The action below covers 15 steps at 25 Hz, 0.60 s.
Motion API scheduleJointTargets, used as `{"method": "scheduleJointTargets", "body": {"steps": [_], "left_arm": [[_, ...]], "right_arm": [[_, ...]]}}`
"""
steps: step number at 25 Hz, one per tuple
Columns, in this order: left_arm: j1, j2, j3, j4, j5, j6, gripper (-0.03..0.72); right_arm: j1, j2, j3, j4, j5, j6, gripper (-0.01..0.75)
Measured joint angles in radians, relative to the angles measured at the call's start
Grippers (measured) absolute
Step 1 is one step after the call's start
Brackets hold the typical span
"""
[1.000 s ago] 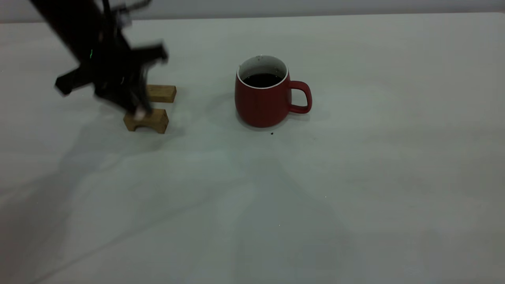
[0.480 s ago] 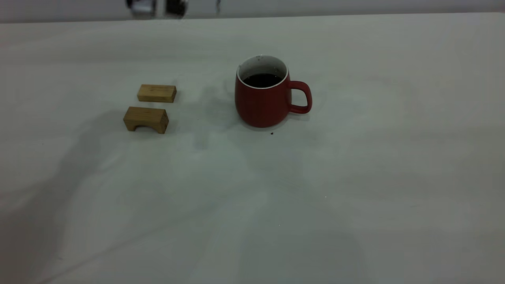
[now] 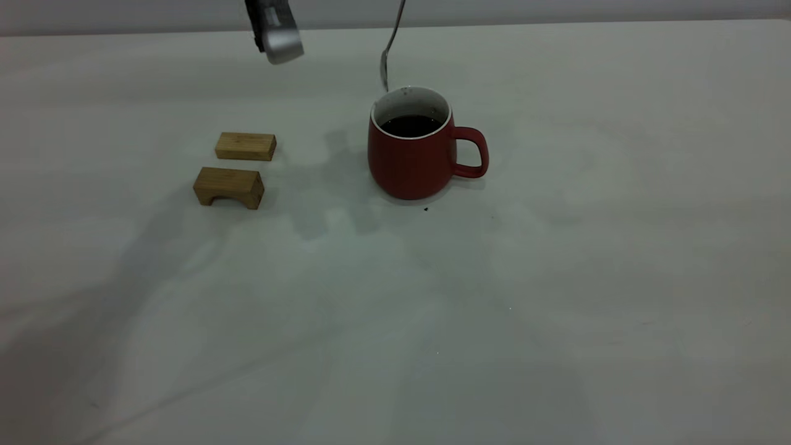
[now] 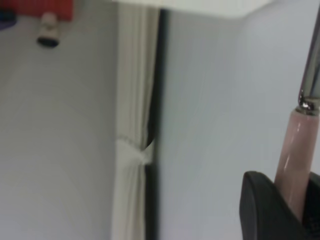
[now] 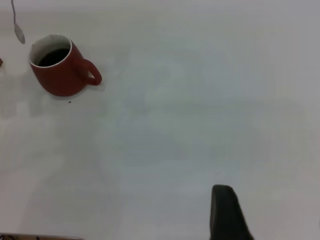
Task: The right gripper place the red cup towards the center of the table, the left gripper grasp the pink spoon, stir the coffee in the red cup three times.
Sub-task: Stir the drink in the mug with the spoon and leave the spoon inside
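While the left gripper's (image 4: 295, 210) jaws pinch the pink spoon (image 4: 296, 160) above the red cup's (image 3: 411, 157) rim, no writing is readable; the right gripper's (image 5: 227, 212) jaws are spread.

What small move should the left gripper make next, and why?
Probably lower the pink spoon into the coffee. The left gripper holds it by the handle, and its bowl hangs just above the red cup's rim, not yet inside.

From the exterior view, my left gripper is cut off by the top edge, so only its silver-grey module (image 3: 279, 34) shows, and the pink spoon (image 3: 389, 46) loses its handle there. My left wrist view crops my fingers (image 4: 265, 210) and the spoon's bowl. My right gripper shows just one dark fingertip (image 5: 226, 212).
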Motion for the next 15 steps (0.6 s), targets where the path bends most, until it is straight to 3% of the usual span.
{"method": "scheduleJointTargets", "body": {"steps": [7,15], "left_arm": [[-0.013,0.026,-0.016,-0.007,-0.06,-0.012,0.17],[-0.058,0.202,-0.197,-0.007,-0.069,-0.026,0.17]], "right_arm": [[0.0,0.0,0.0,0.0,0.0,0.0,0.479],[0.0,0.0,0.0,0.0,0.0,0.0,0.479]]}}
